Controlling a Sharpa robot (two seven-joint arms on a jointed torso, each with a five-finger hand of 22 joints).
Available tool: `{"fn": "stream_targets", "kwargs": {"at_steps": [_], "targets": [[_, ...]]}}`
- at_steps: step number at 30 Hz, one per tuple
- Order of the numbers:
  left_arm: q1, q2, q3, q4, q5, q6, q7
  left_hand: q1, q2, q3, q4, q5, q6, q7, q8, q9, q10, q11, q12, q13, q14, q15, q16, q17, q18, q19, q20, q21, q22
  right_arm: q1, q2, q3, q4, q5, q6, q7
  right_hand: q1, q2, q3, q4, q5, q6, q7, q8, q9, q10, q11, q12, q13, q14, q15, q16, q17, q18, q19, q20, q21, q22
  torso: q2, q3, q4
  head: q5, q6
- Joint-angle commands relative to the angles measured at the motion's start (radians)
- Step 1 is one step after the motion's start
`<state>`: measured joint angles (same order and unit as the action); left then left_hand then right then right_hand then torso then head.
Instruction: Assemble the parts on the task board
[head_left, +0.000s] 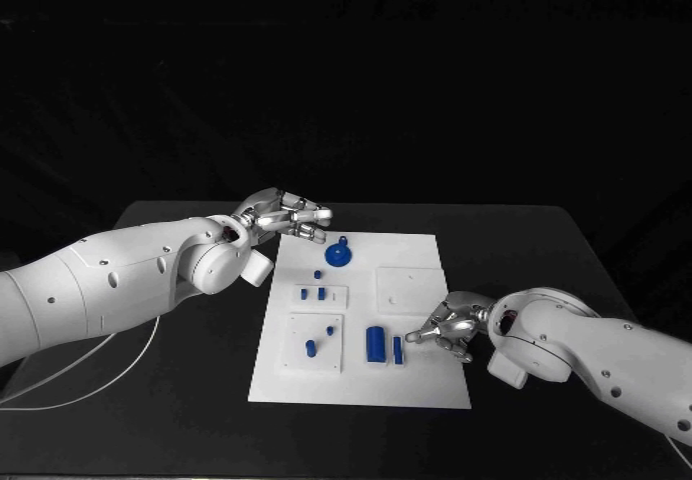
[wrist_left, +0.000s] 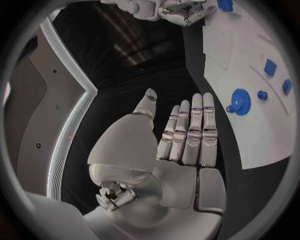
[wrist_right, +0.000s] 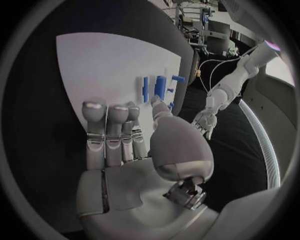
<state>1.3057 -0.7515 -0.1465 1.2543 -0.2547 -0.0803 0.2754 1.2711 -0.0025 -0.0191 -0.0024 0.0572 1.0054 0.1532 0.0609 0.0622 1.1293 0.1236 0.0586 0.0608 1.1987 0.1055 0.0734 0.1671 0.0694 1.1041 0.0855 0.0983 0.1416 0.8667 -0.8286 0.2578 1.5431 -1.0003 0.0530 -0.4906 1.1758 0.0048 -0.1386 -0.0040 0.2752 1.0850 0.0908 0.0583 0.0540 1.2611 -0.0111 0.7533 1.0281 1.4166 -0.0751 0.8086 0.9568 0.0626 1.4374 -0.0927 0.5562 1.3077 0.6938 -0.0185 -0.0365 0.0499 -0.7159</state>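
white task board (head_left: 411, 385) bears blue parts (head_left: 376, 343); no legible writing.

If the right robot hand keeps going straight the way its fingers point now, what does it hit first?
Either the upright blue parts or the white task board: the right robot hand is just beside the thin blue bar. Its height above the board is unclear, so which it would hit first can't be told.

The right hand (head_left: 447, 330) covers the white task board's (head_left: 418, 385) right edge, and in the left wrist view the picture's rim cuts off the board beyond the blue gear (wrist_left: 240, 101).
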Motion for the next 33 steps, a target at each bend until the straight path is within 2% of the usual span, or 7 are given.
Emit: {"fn": "stream_targets", "kwargs": {"at_steps": [1, 6, 12, 19, 22, 27, 33], "targets": [[0.0, 0.009, -0.003, -0.006, 0.04, -0.033, 0.021, 0.002, 0.009, 0.0, -0.007, 0.002, -0.008, -0.002, 0.002, 0.001, 0.0, 0.005, 0.002, 0.0, -0.005, 0.001, -0.005, 0.001, -0.007, 0.001, 0.005, 0.002, -0.001, 0.018, 0.003, 0.003, -0.051, 0.158, 0.049, 0.122, 0.012, 0.021, -0.042, -0.013, 0.012, 0.0, -0.002, 0.005, 0.013, -0.015, 0.0, -0.033, -0.047, -0.001, 0.002, -0.034, -0.033, 0.008, -0.003, -0.001, -0.096, -0.006, -0.022, -0.0056, -0.0025, -0.005, 0.016], [-0.001, 0.026, -0.008, -0.032, 0.106, -0.084, 0.071, 0.015, 0.026, 0.009, -0.015, 0.007, 0.036, -0.018, 0.003, 0.001, 0.023, -0.004, 0.001, 0.0, -0.003, -0.001, -0.005, -0.001, -0.007, 0.002, 0.003, 0.002, -0.001, 0.064, 0.035, 0.013, -0.205, 0.299, -0.078, 0.334, 0.055, 0.069, -0.011, -0.055, 0.007, 0.015, -0.004, 0.005, 0.013, -0.022, -0.003, -0.031, -0.079, -0.002, -0.001, -0.056, -0.061, 0.012, 0.003, -0.003, -0.194, -0.044, -0.054, -0.0084, -0.0031, -0.015, 0.048], [-0.001, 0.043, -0.009, -0.068, 0.166, -0.115, 0.091, 0.021, 0.039, 0.013, -0.022, 0.013, 0.045, -0.021, 0.002, 0.001, 0.028, -0.006, 0.001, -0.001, -0.024, 0.005, -0.011, -0.015, -0.007, -0.004, 0.007, -0.002, -0.003, 0.088, 0.093, 0.037, -0.349, 0.394, -0.2, 0.483, 0.065, 0.075, 0.067, -0.107, 0.022, -0.011, 0.007, 0.011, 0.01, -0.076, 0.008, -0.144, -0.192, -0.066, 0.016, -0.177, -0.14, 0.012, -0.071, 0.014, -0.377, -0.14, -0.083, -0.0111, -0.0039, -0.021, 0.072], [-0.001, 0.076, -0.009, -0.129, 0.214, -0.148, 0.092, 0.018, 0.031, 0.007, -0.027, 0.01, 0.014, -0.014, 0.001, 0.0, -0.007, 0.006, 0.001, -0.001, -0.078, 0.021, -0.012, -0.049, -0.002, -0.026, 0.023, -0.019, -0.014, 0.096, 0.194, 0.073, -0.522, 0.518, -0.224, 0.632, 0.032, 0.063, 0.211, -0.145, 0.042, -0.086, 0.057, 0.003, 0.01, -0.148, 0.107, -0.586, -0.769, -0.25, 0.141, -0.601, -0.52, 0.008, -0.363, 0.136, -0.496, -0.564, -0.105, -0.0091, -0.0034, -0.027, 0.101], [-0.001, 0.094, -0.009, -0.161, 0.237, -0.156, 0.091, 0.017, 0.027, 0.008, -0.027, 0.007, -0.018, -0.018, 0.0, -0.001, -0.058, 0.014, 0.0, -0.002, -0.127, 0.034, -0.012, -0.092, 0.002, -0.067, 0.042, -0.031, -0.032, 0.097, 0.226, 0.084, -0.568, 0.545, -0.202, 0.682, 0.014, 0.051, 0.262, -0.151, 0.045, -0.173, 0.061, 0.0, 0.004, -0.206, 0.16, -0.688, -0.98, -0.361, 0.214, -0.731, -0.767, 0.026, -0.531, 0.227, -0.492, -0.828, -0.111, -0.0068, -0.002, -0.026, 0.116], [-0.005, 0.115, -0.009, -0.201, 0.26, -0.153, 0.092, 0.016, 0.025, 0.015, -0.026, 0.008, -0.051, -0.031, -0.002, -0.003, -0.1, 0.008, -0.001, -0.003, -0.174, 0.041, -0.014, -0.104, 0.012, -0.114, 0.063, -0.022, -0.054, 0.098, 0.258, 0.098, -0.612, 0.564, -0.168, 0.738, 0.007, 0.045, 0.273, -0.133, 0.037, -0.183, 0.045, -0.001, 0.004, -0.274, 0.156, -0.696, -0.971, -0.394, 0.219, -0.747, -0.897, 0.055, -0.556, 0.279, -0.472, -1.215, -0.113, -0.002, -0.0021, -0.025, 0.141], [-0.009, 0.121, -0.009, -0.214, 0.27, -0.14, 0.09, 0.015, 0.028, 0.015, -0.027, 0.009, -0.038, -0.031, -0.001, -0.002, -0.097, 0.005, 0.0, -0.003, -0.172, 0.036, -0.013, -0.104, 0.015, -0.114, 0.066, -0.021, -0.058, 0.098, 0.265, 0.102, -0.622, 0.568, -0.162, 0.753, 0.009, 0.044, 0.278, -0.133, 0.045, -0.179, 0.048, -0.001, 0.004, -0.273, 0.163, -0.696, -0.971, -0.385, 0.227, -0.747, -0.897, 0.034, -0.555, 0.264, -0.458, -1.24, -0.107, 0.0014, 0.0009, -0.02, 0.161]]}}
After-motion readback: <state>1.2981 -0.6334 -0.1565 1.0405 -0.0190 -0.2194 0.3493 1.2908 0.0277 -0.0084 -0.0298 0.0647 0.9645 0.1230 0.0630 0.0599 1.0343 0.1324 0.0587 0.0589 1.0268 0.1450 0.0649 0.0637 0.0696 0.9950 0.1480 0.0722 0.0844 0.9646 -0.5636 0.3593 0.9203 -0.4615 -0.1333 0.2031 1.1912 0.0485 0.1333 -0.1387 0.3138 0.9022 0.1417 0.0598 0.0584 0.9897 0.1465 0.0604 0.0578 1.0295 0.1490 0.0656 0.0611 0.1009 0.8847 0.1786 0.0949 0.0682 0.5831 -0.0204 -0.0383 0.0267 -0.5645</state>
